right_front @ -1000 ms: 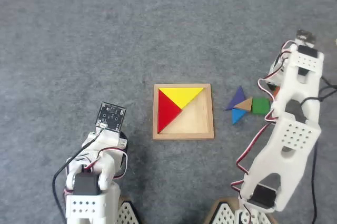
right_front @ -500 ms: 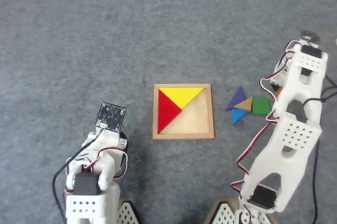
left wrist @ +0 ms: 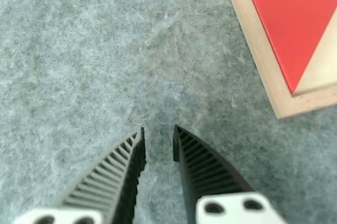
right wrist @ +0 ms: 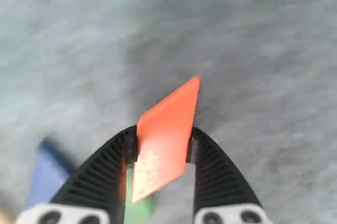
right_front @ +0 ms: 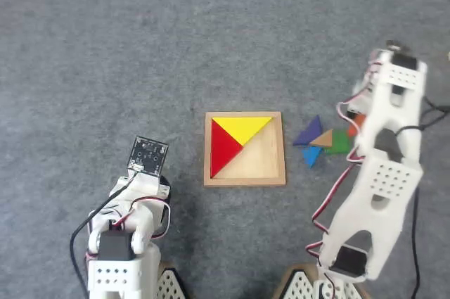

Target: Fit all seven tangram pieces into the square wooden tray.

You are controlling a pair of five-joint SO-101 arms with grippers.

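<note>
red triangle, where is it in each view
high view: red triangle in the left half of the wooden tray, below the yellow triangle.
left wrist view: red triangle inside the tray corner, ahead of the left gripper.
right wrist view: not in it.
shared landmark: the tray's rim.

White perforated arms [right_front: 385,176], black ribbed jaws, red and black cables [right_front: 329,197].

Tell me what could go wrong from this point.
1. The orange piece is pinched by its edges in the right gripper's jaws and sits tilted. It may slip or twist before reaching the tray.
2. The arm holding it partly covers the green piece. A low sweep might scatter it and the brown piece beside it.
</note>
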